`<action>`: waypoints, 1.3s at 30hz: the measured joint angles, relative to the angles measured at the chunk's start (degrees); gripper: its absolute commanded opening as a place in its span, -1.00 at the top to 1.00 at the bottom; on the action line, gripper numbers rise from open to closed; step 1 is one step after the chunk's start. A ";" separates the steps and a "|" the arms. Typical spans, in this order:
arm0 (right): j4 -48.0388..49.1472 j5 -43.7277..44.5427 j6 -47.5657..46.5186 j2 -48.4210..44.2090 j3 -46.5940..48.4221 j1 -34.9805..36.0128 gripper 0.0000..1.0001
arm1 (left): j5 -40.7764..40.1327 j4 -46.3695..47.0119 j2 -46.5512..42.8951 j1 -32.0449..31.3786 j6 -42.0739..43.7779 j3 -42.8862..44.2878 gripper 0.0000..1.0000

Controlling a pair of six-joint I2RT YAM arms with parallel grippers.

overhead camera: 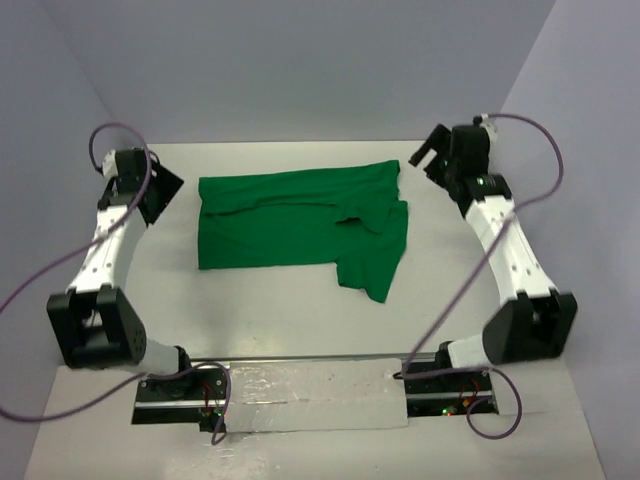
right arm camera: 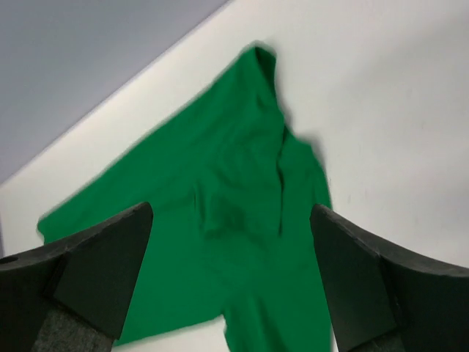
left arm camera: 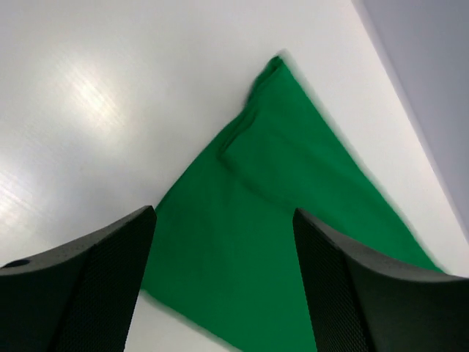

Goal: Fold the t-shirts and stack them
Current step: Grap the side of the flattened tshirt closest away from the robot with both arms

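Note:
One bright green t-shirt [overhead camera: 290,225] lies partly folded on the white table, a sleeve hanging out toward the front right. It also shows in the left wrist view [left arm camera: 293,220] and in the right wrist view [right arm camera: 220,242]. My left gripper [overhead camera: 170,185] hovers just left of the shirt's left edge, open and empty. In its own view the gripper [left arm camera: 223,242] has its jaws wide apart above the cloth. My right gripper [overhead camera: 428,150] hovers off the shirt's back right corner, open and empty. In the right wrist view the gripper [right arm camera: 231,249] stands wide above the shirt.
The white table [overhead camera: 300,320] is bounded by grey walls at the back and both sides. A silver mounting rail [overhead camera: 310,390] with the arm bases runs along the near edge. Purple cables [overhead camera: 40,280] loop off both arms.

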 measured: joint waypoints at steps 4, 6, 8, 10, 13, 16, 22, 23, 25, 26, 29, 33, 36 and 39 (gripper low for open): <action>5.28 -3.92 0.93 -13.36 -21.13 0.13 -0.82 | 1.51 1.79 -9.53 -0.01 -2.18 -18.27 -0.59; 5.13 -5.58 1.66 -15.93 -29.90 0.63 -0.79 | 2.76 1.55 -9.47 -0.04 -3.17 -24.12 -0.56; 4.61 -7.09 2.60 -17.85 -37.42 1.41 -0.78 | 3.56 1.18 -9.36 -0.13 -4.25 -28.73 -0.56; 3.91 -8.19 3.63 -21.33 -43.76 2.39 -0.78 | 3.68 1.40 -10.25 -0.17 -5.33 -32.09 -0.55; 1.37 -9.20 5.14 -28.10 -49.76 3.39 -0.78 | 3.97 2.17 -11.69 -0.19 -6.43 -35.27 -0.51; 0.71 -9.72 6.54 -32.57 -52.10 3.62 -0.78 | 4.85 5.02 -10.51 -0.24 -6.95 -36.50 -0.47; 1.26 -10.19 9.14 -32.74 -55.70 5.58 -0.77 | 6.52 13.63 -5.45 -1.29 -8.52 -35.79 -0.05; 1.36 -10.26 9.81 -32.18 -56.70 6.55 -0.75 | 6.65 14.89 -4.70 -1.61 -8.83 -35.66 0.11; 1.93 -10.48 11.50 -31.14 -58.15 8.54 -0.67 | 7.01 16.94 -3.35 -2.10 -9.49 -35.46 0.57; 2.79 -10.58 12.31 -30.81 -58.60 9.56 -0.59 | 7.11 17.56 -2.83 -2.26 -9.73 -35.41 0.73; 6.40 -11.36 15.05 -29.74 -59.52 12.82 -0.41 | 7.32 18.16 -1.67 -2.49 -9.97 -35.42 0.79; 11.74 -13.67 18.99 -28.02 -61.11 15.20 -0.22 | 7.34 18.36 -1.62 -2.53 -10.58 -35.45 0.79; 14.85 -15.39 21.33 -26.90 -62.06 15.41 -0.10 | 7.36 18.36 -1.62 -2.53 -10.73 -35.45 0.79; 16.61 -15.64 23.01 -25.64 -62.46 15.53 0.11 | 7.36 18.35 -1.62 -2.53 -10.76 -35.45 0.79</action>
